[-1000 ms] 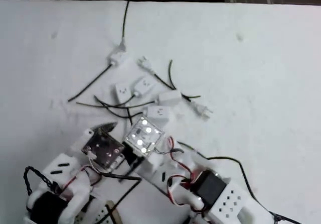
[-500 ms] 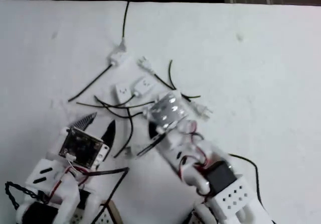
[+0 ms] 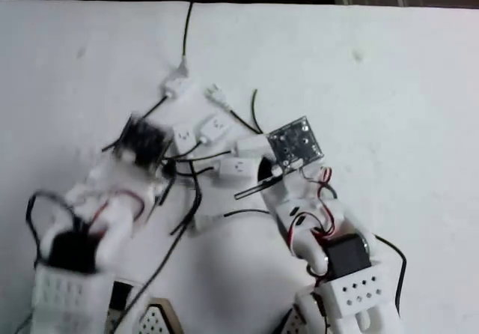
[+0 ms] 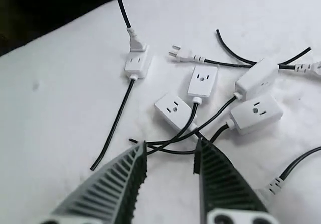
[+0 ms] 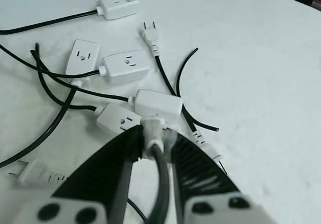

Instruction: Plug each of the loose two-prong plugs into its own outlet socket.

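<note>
The right gripper pinches a plug, the left gripper hangs spread, and the unheld outlet socket at the plug's nine o'clock would likely skid under insertion pressure.

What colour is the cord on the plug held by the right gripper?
Black cord, white plug, seen best in the right wrist view.

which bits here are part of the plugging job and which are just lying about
Job: held plug in right claw; open left claw; loose plug; outlet sockets.
Neither: tan-edged robot mounts at the near edge of the table.
</note>
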Controlling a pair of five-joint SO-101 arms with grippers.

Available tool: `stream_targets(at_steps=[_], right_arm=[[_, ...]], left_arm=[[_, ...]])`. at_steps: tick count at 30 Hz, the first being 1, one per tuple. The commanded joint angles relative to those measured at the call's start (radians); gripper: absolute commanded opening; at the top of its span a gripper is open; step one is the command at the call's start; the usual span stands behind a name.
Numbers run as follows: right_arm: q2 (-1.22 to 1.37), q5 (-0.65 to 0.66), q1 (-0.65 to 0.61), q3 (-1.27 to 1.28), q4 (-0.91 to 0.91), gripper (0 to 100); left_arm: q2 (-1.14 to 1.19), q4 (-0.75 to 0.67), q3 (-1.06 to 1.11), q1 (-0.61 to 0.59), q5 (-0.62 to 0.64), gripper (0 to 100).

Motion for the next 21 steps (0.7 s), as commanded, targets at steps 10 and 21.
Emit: stream_targets(at_steps=[10, 21], right_arm=[[-0.005, 0.015, 0.183, -0.064, -0.004, 1.8], [-0.007, 0.017, 0.199, -0.066, -0.004, 1.8]], left_arm=[[0.748, -0.021, -0.466, -0.002, -0.193, 24], [1.236, -0.023, -0.802, 0.001, -0.262, 28]])
